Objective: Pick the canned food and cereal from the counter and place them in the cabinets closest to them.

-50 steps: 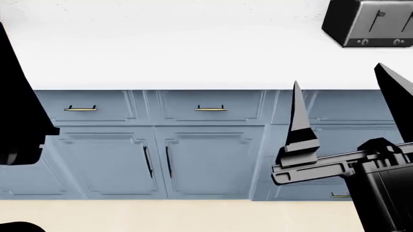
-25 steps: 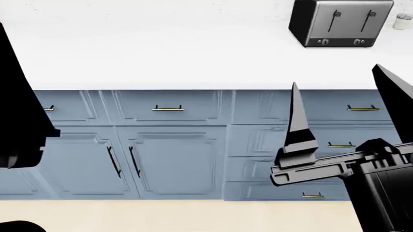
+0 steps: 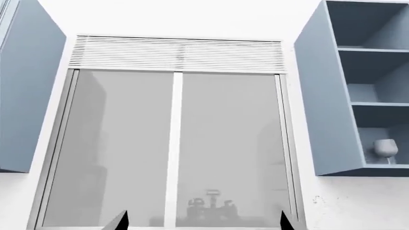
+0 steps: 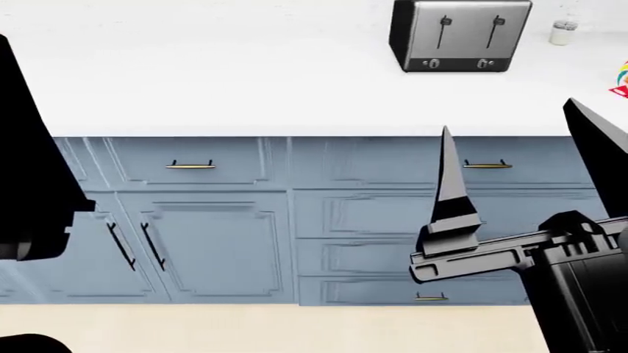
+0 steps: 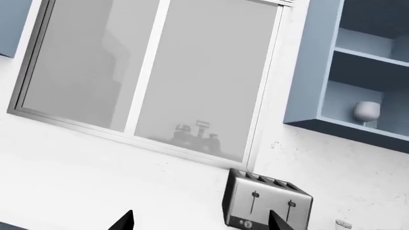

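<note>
- While sliding rightward along the white table over the past second, bringing the toaster from the view's far right toward its middle, with a cream shaker newly beside it
- Just entering at the right edge: a red, yellow and blue corner, probably of the cereal, standing on the table; no canned food visible yet
- Judged: nearing the task's things, no pick begun
- Left end effector and right end effector: both spread wide, gripping nothing
- Open wall cabinet right of the window: one wine glass on a lower shelf, nothing else seen inside
</note>
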`<state>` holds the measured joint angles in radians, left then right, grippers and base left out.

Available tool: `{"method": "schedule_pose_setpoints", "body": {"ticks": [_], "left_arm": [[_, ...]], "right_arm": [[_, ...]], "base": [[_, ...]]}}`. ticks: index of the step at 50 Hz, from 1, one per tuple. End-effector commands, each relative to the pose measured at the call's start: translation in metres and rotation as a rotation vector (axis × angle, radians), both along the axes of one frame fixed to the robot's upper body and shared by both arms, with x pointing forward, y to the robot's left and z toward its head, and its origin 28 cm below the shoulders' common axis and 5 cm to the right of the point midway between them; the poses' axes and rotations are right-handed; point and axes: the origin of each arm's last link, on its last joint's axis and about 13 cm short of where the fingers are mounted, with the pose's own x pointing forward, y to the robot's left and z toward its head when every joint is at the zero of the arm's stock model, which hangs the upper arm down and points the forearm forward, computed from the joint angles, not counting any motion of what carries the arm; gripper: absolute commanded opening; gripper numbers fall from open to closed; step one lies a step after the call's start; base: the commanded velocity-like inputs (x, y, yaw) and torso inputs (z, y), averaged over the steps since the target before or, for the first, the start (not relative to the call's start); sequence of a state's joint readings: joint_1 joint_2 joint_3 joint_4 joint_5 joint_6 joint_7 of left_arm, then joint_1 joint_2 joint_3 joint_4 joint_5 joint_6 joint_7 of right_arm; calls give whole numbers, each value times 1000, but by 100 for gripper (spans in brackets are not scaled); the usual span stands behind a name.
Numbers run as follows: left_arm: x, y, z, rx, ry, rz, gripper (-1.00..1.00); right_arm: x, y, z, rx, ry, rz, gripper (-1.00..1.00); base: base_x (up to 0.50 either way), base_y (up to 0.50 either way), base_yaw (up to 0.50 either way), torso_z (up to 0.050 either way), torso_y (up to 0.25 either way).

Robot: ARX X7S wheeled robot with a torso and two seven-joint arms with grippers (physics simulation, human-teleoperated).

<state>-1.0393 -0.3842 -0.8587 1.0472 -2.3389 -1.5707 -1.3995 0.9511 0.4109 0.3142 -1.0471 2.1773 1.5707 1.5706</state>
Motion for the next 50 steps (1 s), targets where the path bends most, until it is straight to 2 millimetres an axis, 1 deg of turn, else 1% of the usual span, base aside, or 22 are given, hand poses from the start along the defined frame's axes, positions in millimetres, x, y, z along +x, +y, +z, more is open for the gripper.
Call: {"method": "schedule_pose_setpoints", "body": {"ticks": [1, 10, 23, 39, 43, 47, 50], "left_arm": [[-1, -1, 0, 2, -2, 0, 100], [0, 0, 0, -1, -2, 2, 100], [0, 0, 0, -1, -1, 1, 100], [-1, 0, 0, 0, -3, 2, 100], [-1, 0, 0, 0, -3, 3, 100], [-1, 0, 0, 0, -4, 3, 100], [-1, 0, 0, 0, -4, 3, 100]], "right_arm": [[0, 0, 0, -1, 4, -2, 100], [0, 0, -1, 5, 9, -3, 100], [-1, 0, -3, 22, 19, 1, 100], [-6, -3, -5, 85, 25, 33, 100], [-6, -5, -5, 97, 21, 15, 100], [-5, -6, -5, 113, 20, -23, 100], [-6, -4, -4, 95, 14, 34, 100]], "base": [[-1, -500, 0, 0, 0], [22, -500, 0, 0, 0], [185, -490, 0, 0, 0], [498, -133, 0, 0, 0], [479, -283, 0, 0, 0], [93, -51, 0, 0, 0], [-1, -167, 0, 0, 0]]}}
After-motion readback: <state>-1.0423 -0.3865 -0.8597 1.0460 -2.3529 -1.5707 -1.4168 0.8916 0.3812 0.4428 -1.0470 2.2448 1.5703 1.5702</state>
